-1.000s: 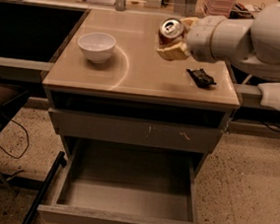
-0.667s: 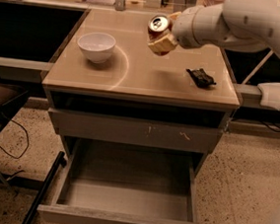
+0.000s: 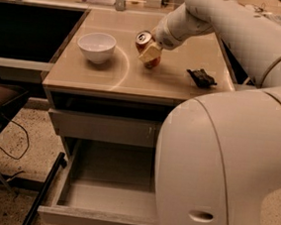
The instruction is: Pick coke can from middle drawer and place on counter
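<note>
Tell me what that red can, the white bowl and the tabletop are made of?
The coke can, held in the gripper over the counter, looks like painted metal: silvery top. The bowl seems glazed ceramic or plastic, smooth white. The counter looks glossy laminate, showing reflections.
</note>
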`<state>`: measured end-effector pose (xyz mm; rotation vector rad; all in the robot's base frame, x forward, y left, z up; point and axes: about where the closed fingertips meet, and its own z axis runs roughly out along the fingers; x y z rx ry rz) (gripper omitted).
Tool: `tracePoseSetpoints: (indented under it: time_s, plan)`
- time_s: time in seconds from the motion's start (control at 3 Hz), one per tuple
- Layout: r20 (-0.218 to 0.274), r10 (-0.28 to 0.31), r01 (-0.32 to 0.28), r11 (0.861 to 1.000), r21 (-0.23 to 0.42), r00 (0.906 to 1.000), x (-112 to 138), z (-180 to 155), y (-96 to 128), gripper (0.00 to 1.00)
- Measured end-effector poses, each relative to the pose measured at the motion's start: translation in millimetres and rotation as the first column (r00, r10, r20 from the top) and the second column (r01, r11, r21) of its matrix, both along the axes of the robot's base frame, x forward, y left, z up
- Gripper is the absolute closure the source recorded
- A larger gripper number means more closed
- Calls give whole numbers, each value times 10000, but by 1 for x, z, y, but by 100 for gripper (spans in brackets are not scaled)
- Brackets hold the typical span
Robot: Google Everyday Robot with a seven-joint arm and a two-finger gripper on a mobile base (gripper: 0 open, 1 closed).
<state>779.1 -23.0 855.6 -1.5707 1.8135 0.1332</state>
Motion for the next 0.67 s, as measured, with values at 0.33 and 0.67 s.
tracePoseSetpoints:
  time_s: [0.33,0.67]
  plan:
    - [-99,23,-23,10000,-51,9999,-1,5,-1,100]
    - [-100,23,-24,10000,-51,9999,-1,5,-1,81]
